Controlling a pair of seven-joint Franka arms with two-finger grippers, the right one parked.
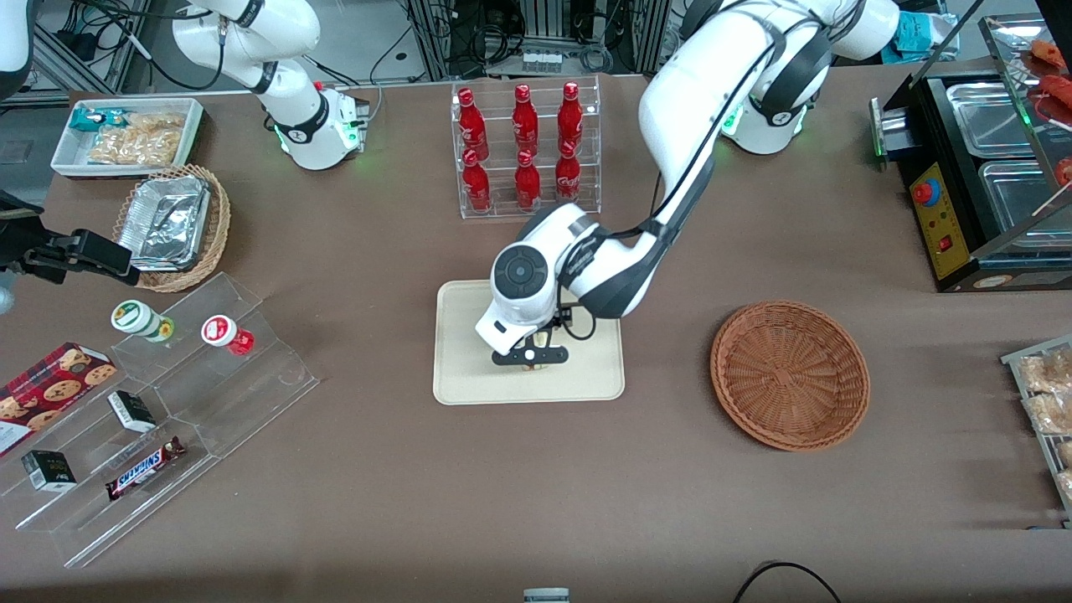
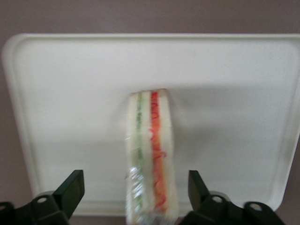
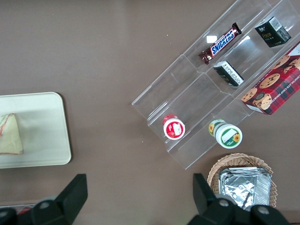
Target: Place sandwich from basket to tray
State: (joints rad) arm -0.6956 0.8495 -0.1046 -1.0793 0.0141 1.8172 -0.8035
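The sandwich (image 2: 151,154), a white-bread wedge with red and green filling in clear film, lies on the cream tray (image 2: 70,93). It also shows lying on the tray (image 3: 42,126) in the right wrist view (image 3: 10,134). My left gripper (image 1: 529,358) is low over the tray (image 1: 469,377), nearer the front camera than the bottle rack. It is open (image 2: 135,183), with a finger on each side of the sandwich and a clear gap to both. In the front view the gripper hides most of the sandwich. The reddish-brown basket (image 1: 790,374) sits empty beside the tray, toward the working arm's end.
A clear rack of red bottles (image 1: 526,151) stands farther from the front camera than the tray. A stepped acrylic display (image 1: 167,419) with snacks, a tan wicker basket of foil containers (image 1: 172,226) and a white bin (image 1: 126,138) lie toward the parked arm's end. A black appliance (image 1: 980,167) stands at the working arm's end.
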